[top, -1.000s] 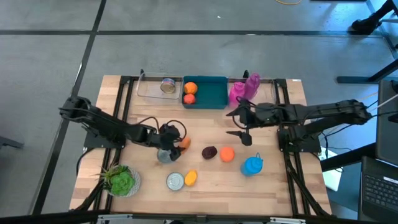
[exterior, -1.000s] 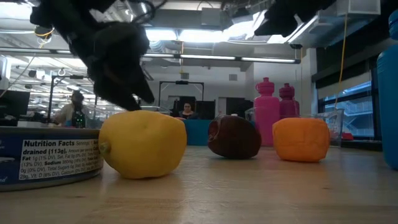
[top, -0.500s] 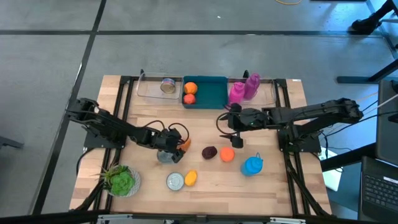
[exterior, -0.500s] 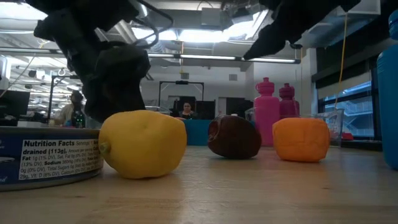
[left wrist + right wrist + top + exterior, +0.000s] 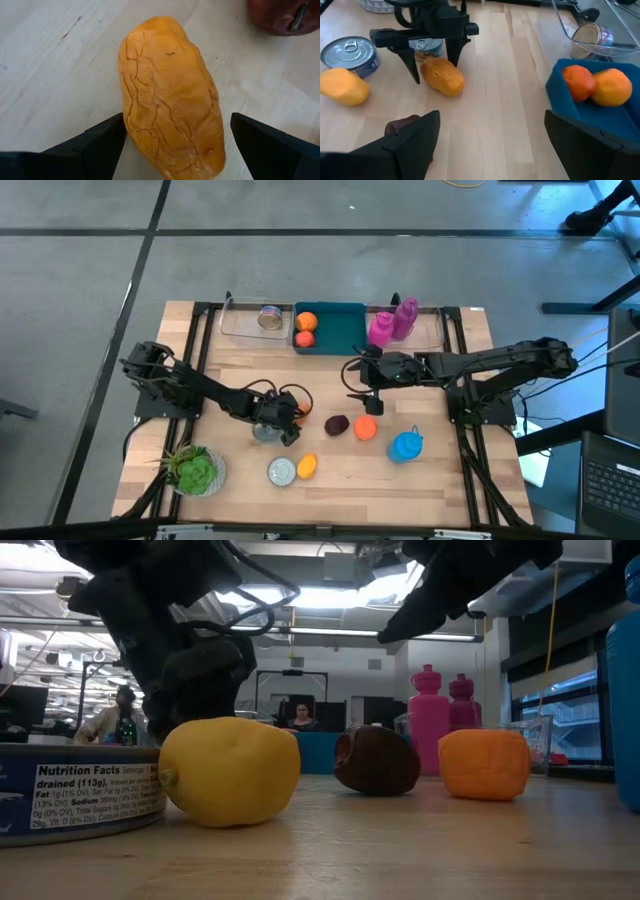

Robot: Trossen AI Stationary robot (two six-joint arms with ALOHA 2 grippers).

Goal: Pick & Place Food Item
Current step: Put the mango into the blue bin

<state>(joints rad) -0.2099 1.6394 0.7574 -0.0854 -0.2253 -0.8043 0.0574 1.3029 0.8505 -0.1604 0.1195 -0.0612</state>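
Left hand (image 5: 431,56) straddles the bread roll (image 5: 170,97), fingers spread, not gripping.

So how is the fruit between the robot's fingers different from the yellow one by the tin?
The orange-brown fruit is long with cracked-looking skin; the yellow fruit is rounder and smooth. The orange-brown fruit lies between the left gripper's open fingers; the yellow fruit lies beside the flat tin, with no gripper around it. Both rest on the table.

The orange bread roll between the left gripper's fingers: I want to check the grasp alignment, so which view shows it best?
The left wrist view: the bread roll fills it. The right wrist view shows it between the open left gripper fingers; high view mostly hides it; low view hides it.
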